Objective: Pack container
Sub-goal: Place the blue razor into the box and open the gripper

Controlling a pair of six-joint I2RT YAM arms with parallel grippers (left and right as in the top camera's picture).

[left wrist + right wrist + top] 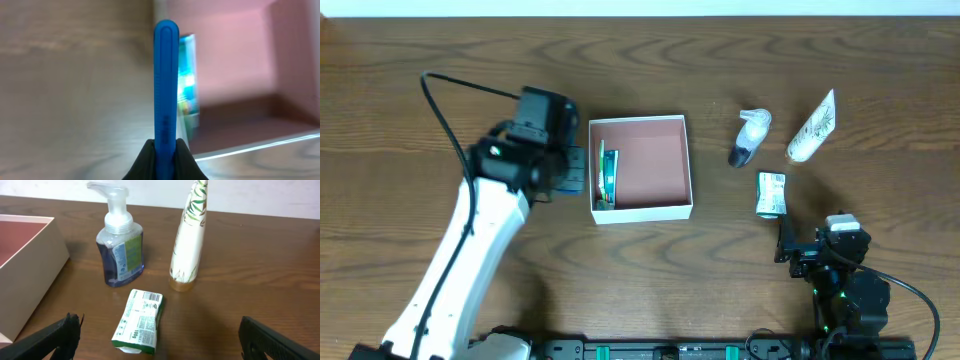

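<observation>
The container (640,212) sits in the middle of the bench (880,60) with only a teal-green packet (608,175) inside, along the wall nearest the left arm, so packing looks barely begun. The left end effector (572,170) hangs just outside that wall, pinching a slim blue item (166,85) (probably next in). The right end effector (160,330) is spread wide near the pump bottle (119,245), tube (189,240) and green-labelled pack (140,322), none yet packed.

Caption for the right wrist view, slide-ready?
Open right gripper faces green-white packet, pump bottle, upright tube; container left.
</observation>
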